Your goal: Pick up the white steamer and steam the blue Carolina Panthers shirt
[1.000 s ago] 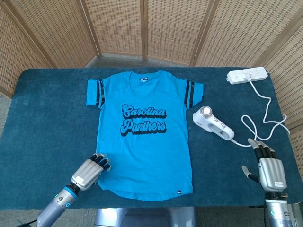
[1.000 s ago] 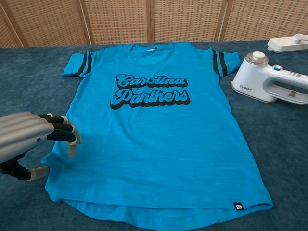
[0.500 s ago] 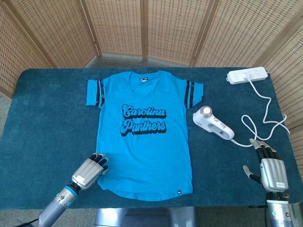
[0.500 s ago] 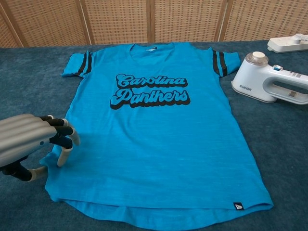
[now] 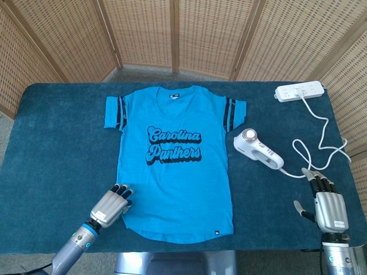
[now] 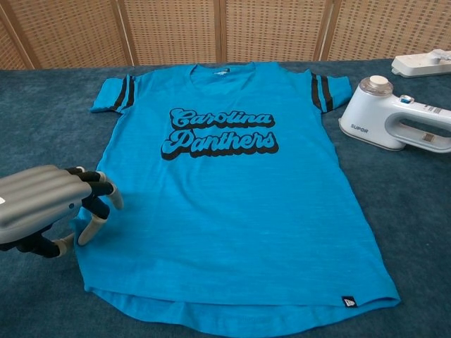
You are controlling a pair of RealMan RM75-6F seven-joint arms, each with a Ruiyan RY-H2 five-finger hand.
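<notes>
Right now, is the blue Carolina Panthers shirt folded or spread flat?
Spread flat. The blue Carolina Panthers shirt lies open on the dark blue table cloth, both sleeves out and the whole print showing.

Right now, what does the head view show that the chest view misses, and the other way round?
Only the head view shows the right robot hand, fingers apart and empty near the table's front right corner, the steamer's white cord and the whole power strip. Only the chest view shows the SUPOR lettering on the white steamer. Both show the blue Carolina Panthers shirt lying flat and the left robot hand at its lower left edge.
</notes>
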